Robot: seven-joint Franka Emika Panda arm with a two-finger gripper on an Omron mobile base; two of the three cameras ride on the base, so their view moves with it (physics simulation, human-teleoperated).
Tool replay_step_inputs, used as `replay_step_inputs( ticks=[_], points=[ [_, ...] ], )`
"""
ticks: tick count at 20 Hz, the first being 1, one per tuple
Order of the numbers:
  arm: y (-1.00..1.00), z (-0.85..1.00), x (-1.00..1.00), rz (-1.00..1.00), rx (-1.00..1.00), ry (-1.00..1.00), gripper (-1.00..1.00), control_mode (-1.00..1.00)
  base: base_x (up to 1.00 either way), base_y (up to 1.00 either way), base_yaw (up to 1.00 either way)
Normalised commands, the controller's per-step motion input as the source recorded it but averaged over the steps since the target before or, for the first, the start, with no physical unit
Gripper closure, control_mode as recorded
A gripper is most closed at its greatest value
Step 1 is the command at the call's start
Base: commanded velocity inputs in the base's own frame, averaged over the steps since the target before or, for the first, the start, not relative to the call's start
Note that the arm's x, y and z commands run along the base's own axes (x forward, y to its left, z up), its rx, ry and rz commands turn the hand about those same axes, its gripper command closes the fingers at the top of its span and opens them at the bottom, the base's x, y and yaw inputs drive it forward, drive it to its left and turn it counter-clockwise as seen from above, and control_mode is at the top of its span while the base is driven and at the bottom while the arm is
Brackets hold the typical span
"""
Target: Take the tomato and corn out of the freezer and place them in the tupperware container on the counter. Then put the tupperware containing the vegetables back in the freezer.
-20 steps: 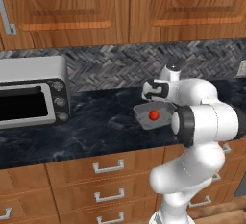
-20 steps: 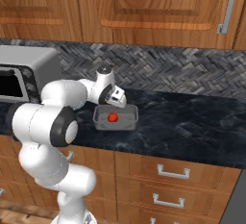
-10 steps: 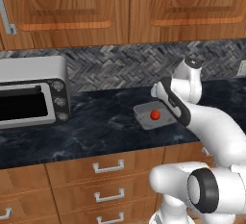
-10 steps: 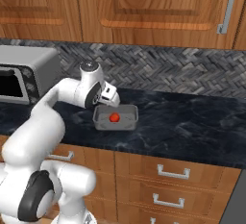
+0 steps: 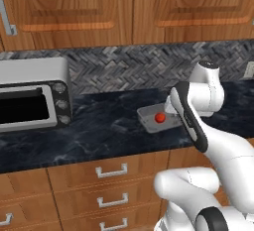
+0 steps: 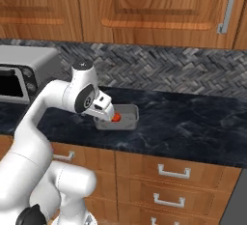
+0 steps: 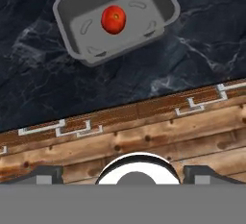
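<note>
Resting beyond empty pincer [image 7: 122, 172]: tomato [image 7: 113, 19].

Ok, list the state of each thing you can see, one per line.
tomato: lying loose inside the tray, not held.
tray: lidless, upright on the counter, holding the tomato.
gripper: open, empty, clear of the tray.
toaster oven: door shut.
drawers: shut.
upper cabinets: shut.

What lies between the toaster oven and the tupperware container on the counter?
Nothing: in the left base view, bare counter runs from the toaster oven to the tupperware container.
</note>
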Motion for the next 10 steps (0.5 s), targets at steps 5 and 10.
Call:
replay_step_inputs(
  ticks=[5, 10],
  points=[
    [0.0, 0.0, 0.0, 0.0, 0.0, 0.0, -1.0, 1.0, -1.0, 0.41, -0.1],
    [0.0, 0.0, 0.0, 0.0, 0.0, 0.0, -1.0, 1.0, -0.76, 1.0, 0.0]
  ],
)
